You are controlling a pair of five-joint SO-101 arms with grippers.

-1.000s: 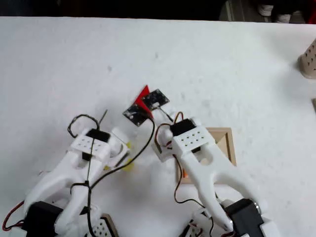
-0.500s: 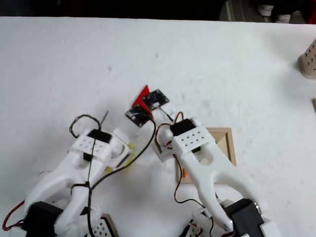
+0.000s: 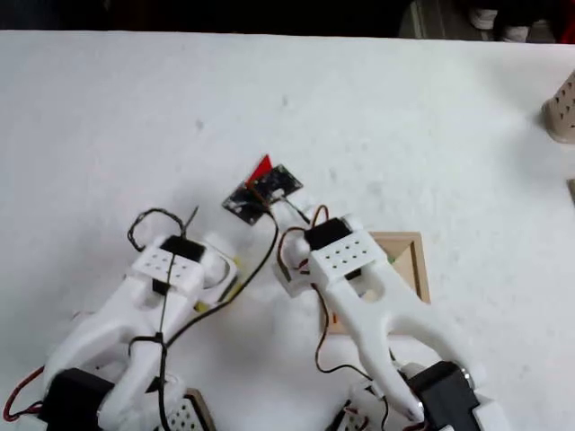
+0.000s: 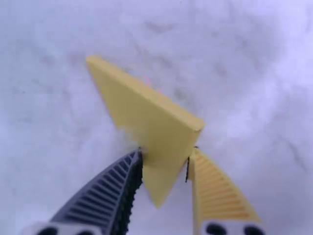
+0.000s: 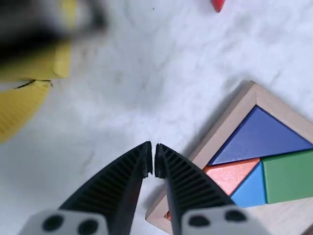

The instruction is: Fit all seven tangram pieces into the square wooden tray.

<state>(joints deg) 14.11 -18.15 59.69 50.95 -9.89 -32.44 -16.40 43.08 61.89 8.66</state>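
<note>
Here we see the yellow triangle [image 4: 146, 122] pinched by one corner between the left gripper's [image 4: 164, 161] fingers, with the white table [image 4: 244, 58] beneath. To its right, the wooden tray [image 5: 224, 129] holds a dark blue piece [image 5: 264, 134], an orange piece [image 5: 231, 174], a green piece [image 5: 288, 176] and a light blue piece [image 5: 249, 192]. The right gripper [image 5: 152, 159] hangs clenched and empty just beside the tray's rim. A red piece [image 3: 261, 167] lies farther out, partly hidden by the camera boards [image 3: 265, 193].

Clamping a triangular piece [image 4: 146, 117] in the left gripper [image 4: 165, 156], over the bench [image 3: 108, 108], left of the tray [image 3: 420, 269]. Hanging the right gripper [image 5: 152, 149] between them, just beside the tray's left rim. Nesting four pieces [image 5: 264, 134] edge to edge inside the tray. Leaving a loose piece [image 3: 261, 167] farther back on the bench, beyond both grippers.
</note>
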